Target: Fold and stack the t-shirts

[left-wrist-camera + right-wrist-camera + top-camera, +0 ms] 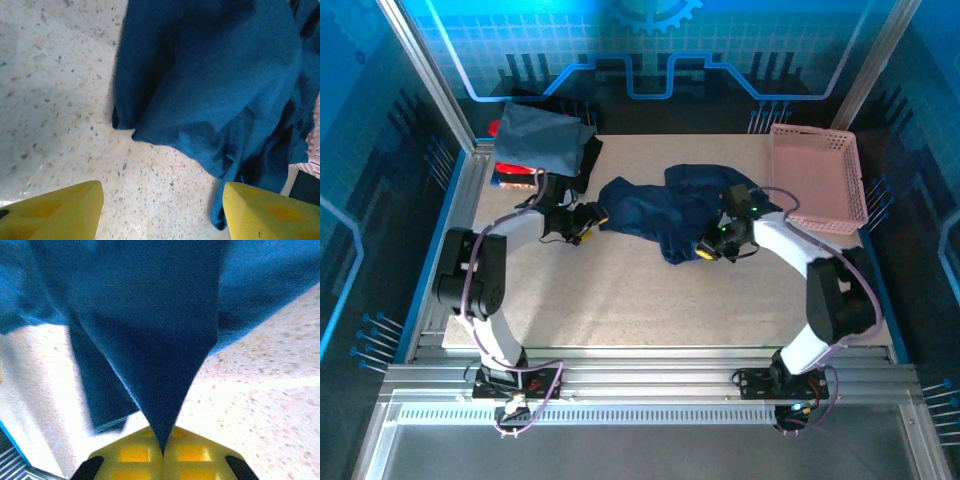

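The navy t-shirt lies crumpled on the far half of the tabletop, roughly midway between its left and right edges, with one lobe trailing toward the left. The right hand is clenched on the shirt's near edge. In its wrist view the cloth narrows to a point pinched between the yellow fingers. The left hand is released just beside the left lobe, its fingers apart over bare tabletop and the shirt's edge a little ahead of them.

The step in hand looks like spreading the shirt flat before folding. To do it well, the left hand should probably take the edge ahead of it at a single layer. Both hands can then pull apart, low and even, so the bunched middle opens instead of dragging.

The folded stack sits in the far left corner, slate-blue on top. The pink basket stands at the far right edge. No brand, label or writing can be read.
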`<state>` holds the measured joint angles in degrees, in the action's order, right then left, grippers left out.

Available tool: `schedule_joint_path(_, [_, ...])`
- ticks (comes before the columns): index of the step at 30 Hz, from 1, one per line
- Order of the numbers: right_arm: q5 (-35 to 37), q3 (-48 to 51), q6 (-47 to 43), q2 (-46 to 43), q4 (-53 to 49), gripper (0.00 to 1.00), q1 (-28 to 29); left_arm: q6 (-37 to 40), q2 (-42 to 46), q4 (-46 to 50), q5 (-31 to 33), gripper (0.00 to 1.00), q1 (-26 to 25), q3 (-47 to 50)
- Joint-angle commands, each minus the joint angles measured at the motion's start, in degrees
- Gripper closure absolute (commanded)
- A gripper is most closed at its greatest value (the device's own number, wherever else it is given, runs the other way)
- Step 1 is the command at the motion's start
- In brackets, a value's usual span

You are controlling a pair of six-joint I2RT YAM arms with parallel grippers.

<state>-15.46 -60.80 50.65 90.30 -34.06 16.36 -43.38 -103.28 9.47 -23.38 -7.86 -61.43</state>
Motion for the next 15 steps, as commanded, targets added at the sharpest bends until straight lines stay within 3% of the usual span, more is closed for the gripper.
schedule_joint_path(1, [1.6, 0.6, -3.2, -4.3, -6.8, 1.0, -2.0, -0.8, -2.8, 2.3, 1.2, 0.37, -0.7, -2.9])
schedule_joint_path(10, [0.6, 0.8, -6.2, -12.2, -12.2, 1.0, -7.1, -2.4, -10.3, 1.8, 3.2, 0.44, -2.3, -8.2])
schedule_joint_path(13, [-0.4, -0.3, -8.1, -14.3, -14.9, 1.0, -9.0, -3.0, -12.8, 1.2, 3.7, 0.57, -2.5, -10.7])
schedule_joint_path(15, [-0.5, -1.5, -9.5, -15.7, -17.2, 1.0, -10.7, -2.1, -14.1, 2.2, 4.6, 0.74, -2.6, -12.8])
